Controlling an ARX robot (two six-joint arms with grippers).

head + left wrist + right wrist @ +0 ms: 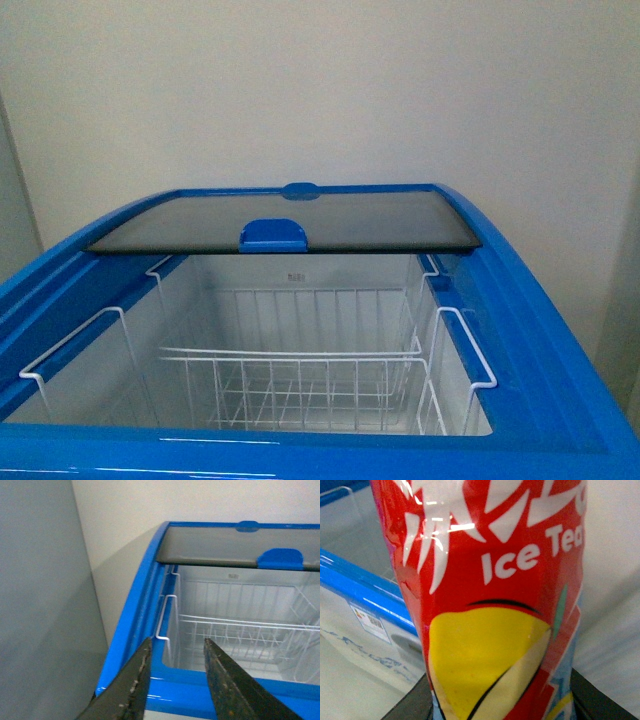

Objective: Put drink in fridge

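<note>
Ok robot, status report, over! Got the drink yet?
Left gripper open, empty. Right gripper shut on drink. Fridge open, lid slid to the far end; nothing blocking, over.

Soft, even, rather dim indoor light; all views slightly grainy. White glare streaks cross the drink [490, 580] label; faint highlights on the fridge [560, 340] rim

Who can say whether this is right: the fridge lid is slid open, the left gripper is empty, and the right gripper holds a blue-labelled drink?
Only the colour is wrong: the right wrist view shows the drink has a red label. The fridge lid is open and the left gripper empty.
</note>
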